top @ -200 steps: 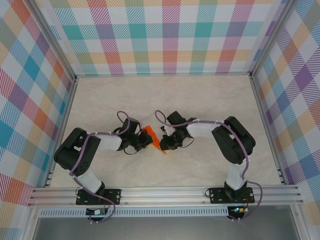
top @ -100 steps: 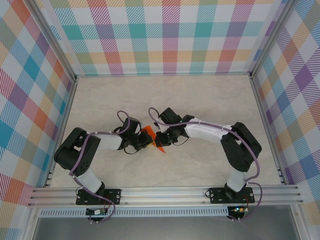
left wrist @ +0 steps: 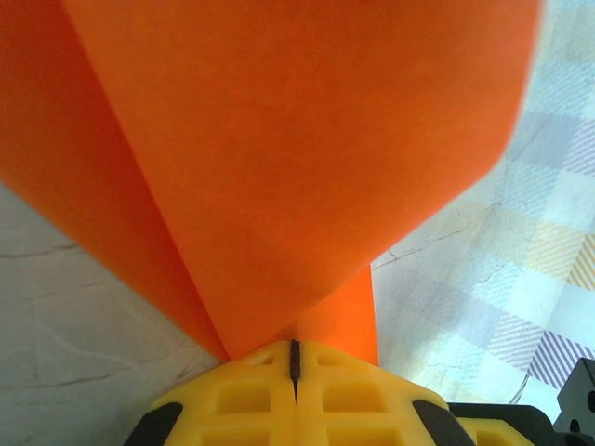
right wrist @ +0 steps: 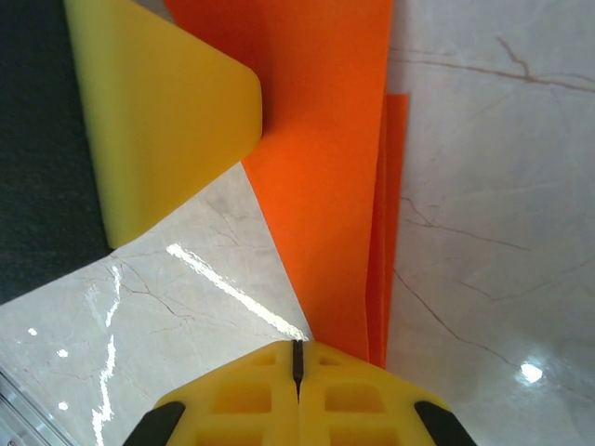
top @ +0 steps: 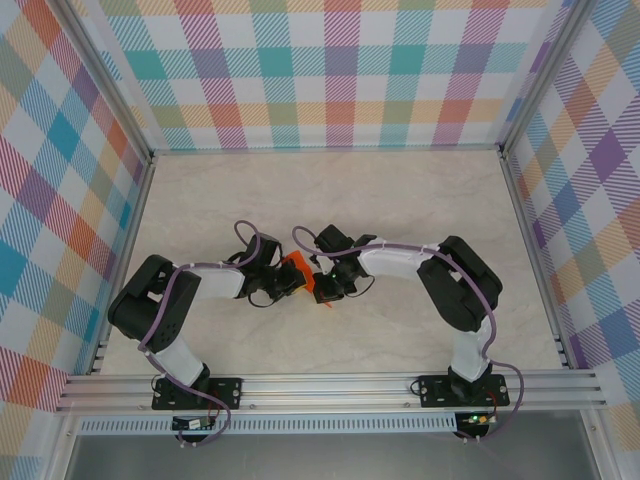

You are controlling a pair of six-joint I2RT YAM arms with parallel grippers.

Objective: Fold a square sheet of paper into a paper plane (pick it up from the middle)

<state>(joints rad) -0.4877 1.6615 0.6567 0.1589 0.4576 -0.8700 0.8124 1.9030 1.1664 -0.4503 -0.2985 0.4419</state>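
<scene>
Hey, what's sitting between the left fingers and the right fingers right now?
The folded orange paper. The top view shows it filling the short gap between them; the left fingers are shut on it, the right fingers shut at its end.

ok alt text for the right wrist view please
A folded bright orange paper sheet stretches up from the right gripper's closed yellow fingertips across a pale marble table. Another yellow finger overlaps the paper's upper left edge.

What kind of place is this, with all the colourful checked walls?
Probably a robot test booth, not a home: a black-and-white left robot arm and right robot arm bolted to a silver metal rail, a pale marble-look tabletop, and pastel checked walls boxing it in.
</scene>
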